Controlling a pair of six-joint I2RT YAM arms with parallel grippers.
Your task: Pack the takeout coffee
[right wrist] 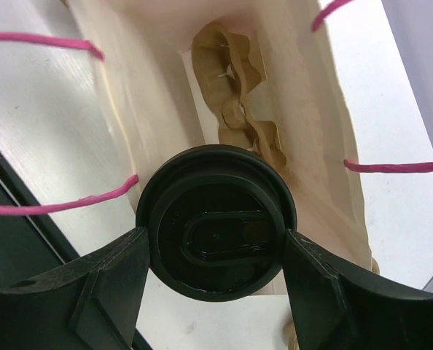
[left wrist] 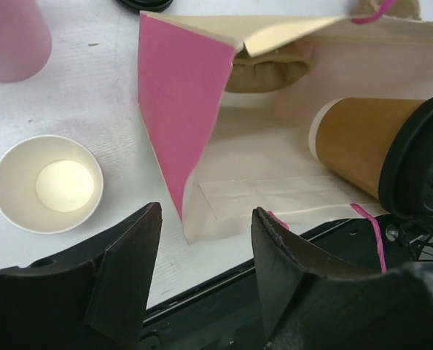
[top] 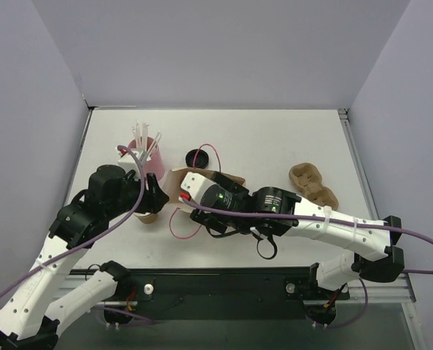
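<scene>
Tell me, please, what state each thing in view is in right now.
paper bag, standing upright, mouth open.
takeout coffee, lidded, held at a tilt, base inside the bag.
right gripper, shut on the takeout coffee.
left gripper, open, holding nothing.
lidless cup, upright, empty.
pink cup, upright, holding straws.
pulp carrier, inside the bag.

Top view looks down; close wrist views apparently share the bag (left wrist: 180, 102).
</scene>
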